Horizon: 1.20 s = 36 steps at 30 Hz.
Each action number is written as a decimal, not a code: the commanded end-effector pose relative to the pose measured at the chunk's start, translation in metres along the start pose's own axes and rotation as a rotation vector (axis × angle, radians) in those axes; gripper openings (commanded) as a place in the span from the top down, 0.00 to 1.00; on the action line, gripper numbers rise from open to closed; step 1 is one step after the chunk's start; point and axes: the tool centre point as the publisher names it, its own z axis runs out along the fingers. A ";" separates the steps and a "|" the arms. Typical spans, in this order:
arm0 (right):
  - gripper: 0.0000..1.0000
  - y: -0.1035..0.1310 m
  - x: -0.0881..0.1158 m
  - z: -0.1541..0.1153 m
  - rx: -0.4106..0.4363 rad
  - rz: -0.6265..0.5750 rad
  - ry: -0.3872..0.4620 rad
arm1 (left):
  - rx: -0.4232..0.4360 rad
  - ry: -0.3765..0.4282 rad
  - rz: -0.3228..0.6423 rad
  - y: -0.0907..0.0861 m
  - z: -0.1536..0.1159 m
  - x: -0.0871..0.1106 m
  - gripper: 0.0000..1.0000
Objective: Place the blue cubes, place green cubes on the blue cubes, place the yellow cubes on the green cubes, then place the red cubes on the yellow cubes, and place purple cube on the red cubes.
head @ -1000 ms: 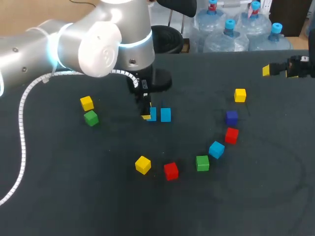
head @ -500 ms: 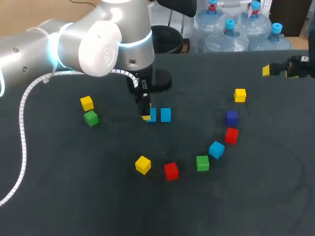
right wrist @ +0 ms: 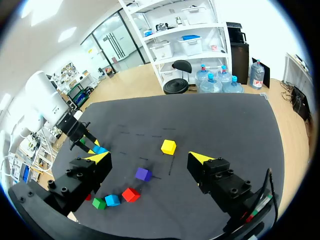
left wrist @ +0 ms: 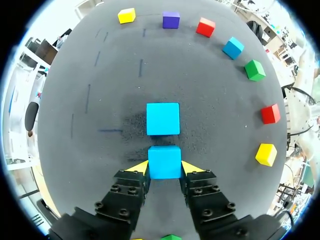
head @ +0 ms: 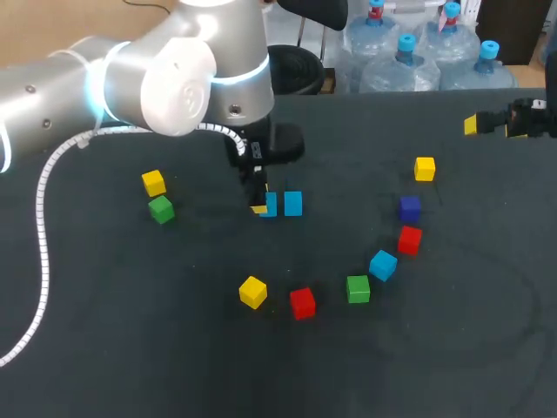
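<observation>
My left gripper (head: 260, 204) stands low at the table's middle, shut on a blue cube (left wrist: 164, 162) that rests on the cloth; its yellow fingertips (left wrist: 140, 167) press the cube's two sides. A second blue cube (head: 293, 203) sits just to the right of it, almost touching. A third blue cube (head: 382, 265) lies right of centre, near a green cube (head: 358, 288), a red cube (head: 409, 239) and the purple cube (head: 410, 208). My right gripper (head: 475, 124) hangs open and empty over the far right edge, high above the table (right wrist: 149, 157).
A yellow cube (head: 154, 182) and a green cube (head: 160, 209) lie at the left. Another yellow cube (head: 252, 292) and a red cube (head: 302, 303) sit in front of centre. One more yellow cube (head: 424, 168) lies at the back right.
</observation>
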 end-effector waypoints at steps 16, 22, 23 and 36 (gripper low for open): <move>0.00 0.000 0.000 0.000 0.002 0.000 -0.001 | 0.013 0.005 -0.005 0.003 0.001 0.001 0.65; 0.00 0.000 0.000 0.000 0.002 0.000 -0.001 | 0.012 0.005 -0.004 0.004 0.001 0.002 0.51; 0.00 0.000 0.000 0.000 0.002 0.000 -0.001 | 0.012 0.005 -0.004 0.004 0.001 0.002 0.45; 0.00 0.000 0.000 0.000 0.002 0.000 -0.001 | 0.000 0.005 -0.003 0.000 -0.013 0.004 0.00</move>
